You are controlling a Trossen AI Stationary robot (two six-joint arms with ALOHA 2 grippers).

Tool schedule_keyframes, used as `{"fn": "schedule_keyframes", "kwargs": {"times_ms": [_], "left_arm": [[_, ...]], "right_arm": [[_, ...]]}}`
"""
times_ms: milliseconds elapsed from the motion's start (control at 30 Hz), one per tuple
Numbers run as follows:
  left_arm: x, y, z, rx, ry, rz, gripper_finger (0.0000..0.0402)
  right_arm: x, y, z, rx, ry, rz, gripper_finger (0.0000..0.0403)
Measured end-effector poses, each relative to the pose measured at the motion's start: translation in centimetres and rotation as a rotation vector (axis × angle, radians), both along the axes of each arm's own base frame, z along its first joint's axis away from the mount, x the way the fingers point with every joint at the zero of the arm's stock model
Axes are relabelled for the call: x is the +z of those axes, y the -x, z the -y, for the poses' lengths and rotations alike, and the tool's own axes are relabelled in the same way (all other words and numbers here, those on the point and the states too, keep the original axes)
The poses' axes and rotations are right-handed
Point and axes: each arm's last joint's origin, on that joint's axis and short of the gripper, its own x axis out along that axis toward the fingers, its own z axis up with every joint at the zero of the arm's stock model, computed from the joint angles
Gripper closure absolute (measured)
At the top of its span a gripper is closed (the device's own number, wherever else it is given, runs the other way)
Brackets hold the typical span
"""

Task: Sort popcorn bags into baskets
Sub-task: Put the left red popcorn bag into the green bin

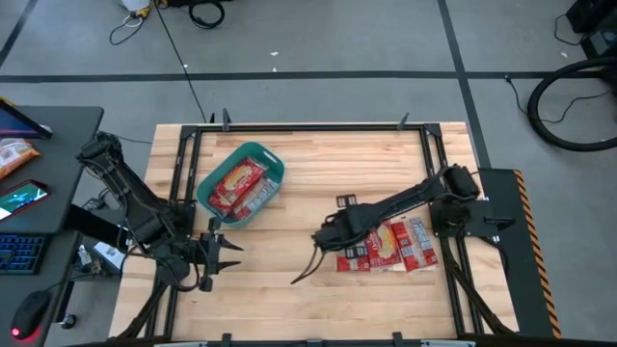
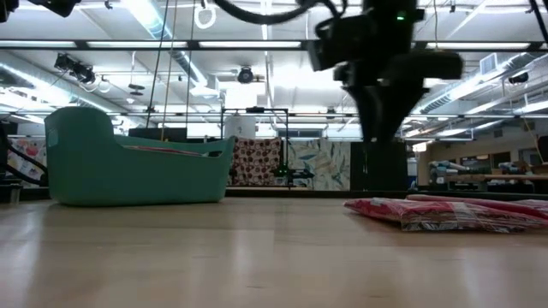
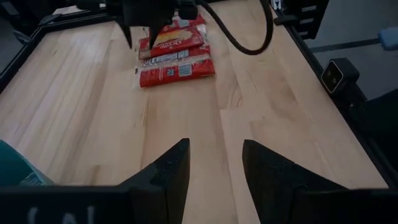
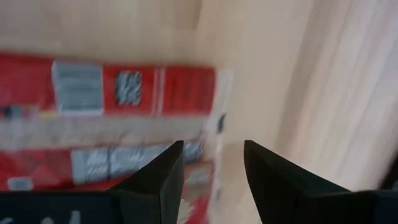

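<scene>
A teal basket (image 1: 271, 164) stands at the table's far left with some popcorn bags (image 1: 236, 185) lying flat inside it; it also shows in the low view (image 2: 137, 167). A pile of red popcorn bags (image 1: 395, 246) lies flat on the wood at the right (image 2: 454, 214) (image 3: 177, 59). My right gripper (image 1: 333, 235) hangs open, pointing steeply down over the pile's left edge (image 4: 106, 118), with nothing between its fingers (image 4: 213, 165). My left gripper (image 1: 233, 253) waits open just in front of the basket, above bare wood (image 3: 214, 168).
A dark cable (image 1: 304, 270) loops out from the right arm in the air, well above the wood. Black frame rails (image 1: 308, 126) run along the table's edges. Bare wood (image 1: 299, 202) lies between basket and pile. A desk with a keyboard (image 1: 19, 255) stands off the table's left.
</scene>
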Motion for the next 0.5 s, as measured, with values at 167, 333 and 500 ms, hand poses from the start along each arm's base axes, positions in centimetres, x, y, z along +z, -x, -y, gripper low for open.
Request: {"fn": "schedule_keyframes", "kwargs": {"times_ms": [167, 333, 500], "left_arm": [[0.0, 0.0, 0.0, 0.000, 0.003, 0.003, 0.0248], [0.0, 0.0, 0.0, 0.008, 0.000, 0.008, 0.0248], [0.1, -0.1, -0.1, 0.029, -0.012, 0.022, 0.0248]], "right_arm": [[-1.2, 2.6, 0.4, -0.114, -0.064, -0.005, 0.0233], [-3.9, 4.1, 0.7, -0.171, -0.129, -0.017, 0.0233], [-5.8, 3.5, 0.3, -0.140, -0.243, 0.098, 0.0233]]}}
